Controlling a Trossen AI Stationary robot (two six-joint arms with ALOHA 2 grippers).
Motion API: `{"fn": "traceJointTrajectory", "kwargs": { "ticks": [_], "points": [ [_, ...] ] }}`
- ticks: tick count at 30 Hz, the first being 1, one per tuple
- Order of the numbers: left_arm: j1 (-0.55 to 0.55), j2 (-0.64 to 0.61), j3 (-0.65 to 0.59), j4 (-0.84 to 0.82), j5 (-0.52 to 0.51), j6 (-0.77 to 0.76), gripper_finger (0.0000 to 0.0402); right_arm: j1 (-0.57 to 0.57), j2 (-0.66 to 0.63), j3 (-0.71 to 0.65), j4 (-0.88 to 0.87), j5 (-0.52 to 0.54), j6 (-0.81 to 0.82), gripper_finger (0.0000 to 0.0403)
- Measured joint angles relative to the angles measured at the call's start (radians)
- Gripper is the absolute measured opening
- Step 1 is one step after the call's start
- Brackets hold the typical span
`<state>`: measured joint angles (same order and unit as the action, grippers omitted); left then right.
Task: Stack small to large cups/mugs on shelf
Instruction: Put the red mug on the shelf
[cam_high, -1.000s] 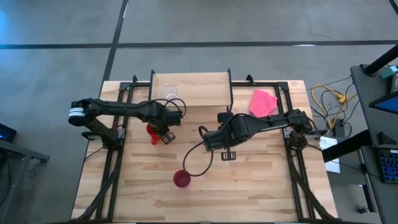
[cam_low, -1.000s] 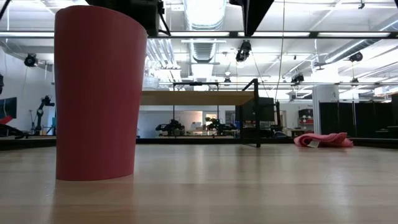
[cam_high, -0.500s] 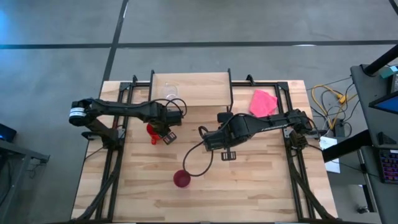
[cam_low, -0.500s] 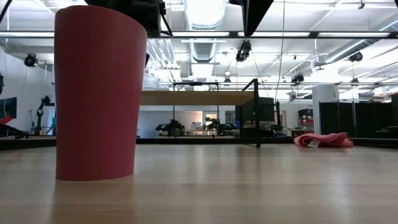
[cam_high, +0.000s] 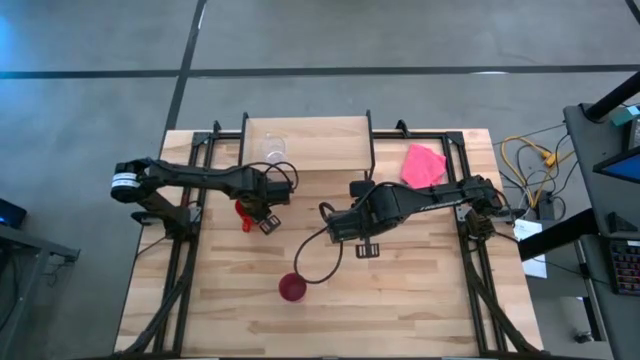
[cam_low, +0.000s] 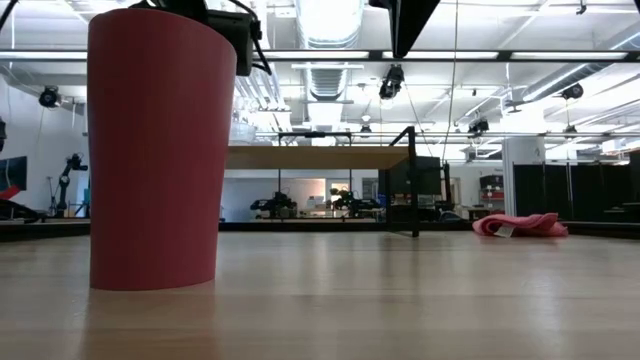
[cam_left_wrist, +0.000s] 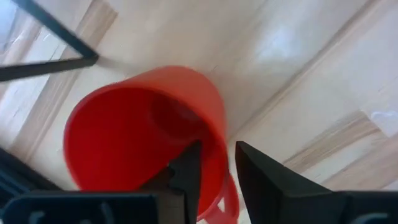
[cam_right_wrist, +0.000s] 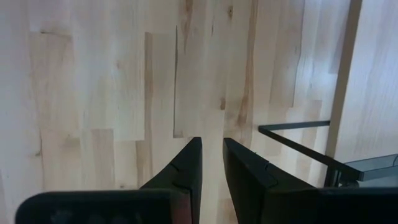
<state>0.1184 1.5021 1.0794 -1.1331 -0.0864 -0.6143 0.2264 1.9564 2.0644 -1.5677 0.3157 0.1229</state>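
I'm reaching down to the red-orange mug (cam_left_wrist: 146, 134), left claw (cam_left_wrist: 214, 171) slightly open around its rim; next, carrying it to the shelf (cam_high: 320, 135) at 12 o'clock.

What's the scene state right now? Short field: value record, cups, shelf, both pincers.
glass cup: on the shelf, upright
red-orange mug: at left pincer, one finger inside the rim and one outside, not yet gripping the wall near the handle; beside the shelf
magenta tumbler: upright on the table, near the front, untouched
left pincer: slightly open around the mug's wall
right pincer: mid-table, nearly shut, holding nothing
pink cloth: on the table, right of the shelf
stacking: not yet done
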Motion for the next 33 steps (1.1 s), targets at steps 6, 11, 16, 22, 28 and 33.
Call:
{"fn": "traceJointTrajectory", "kwargs": {
  "ticks": [6, 11, 16, 22, 28, 33],
  "points": [
    [0.0, 0.0, 0.0, 0.036, 0.049, 0.049, 0.0014, 0.0, 0.0, 0.0, 0.0, 0.0, -0.001, 0.0059],
    [0.0, 0.0, 0.033, 0.015, 0.123, 0.052, 0.0004, 0.0, 0.0, 0.0, -0.001, 0.0, -0.003, 0.0059],
    [-0.001, 0.0, 0.13, -0.039, 0.135, 0.055, 0.0001, 0.0, -0.011, 0.0, -0.003, 0.0, 0.006, 0.0059],
    [-0.002, -0.001, 0.34, -0.11, 0.135, 0.103, 0.0001, 0.002, -0.093, 0.0, -0.004, 0.0, 0.078, 0.0059],
    [-0.001, -0.001, 0.534, -0.126, 0.133, 0.142, 0.0, 0.002, -0.2, -0.002, -0.003, 0.0, 0.183, 0.0059],
    [-0.001, 0.019, 0.669, -0.126, 0.075, 0.206, 0.0, 0.002, -0.256, -0.003, 0.006, 0.0, 0.192, 0.0059]
  ]
}}
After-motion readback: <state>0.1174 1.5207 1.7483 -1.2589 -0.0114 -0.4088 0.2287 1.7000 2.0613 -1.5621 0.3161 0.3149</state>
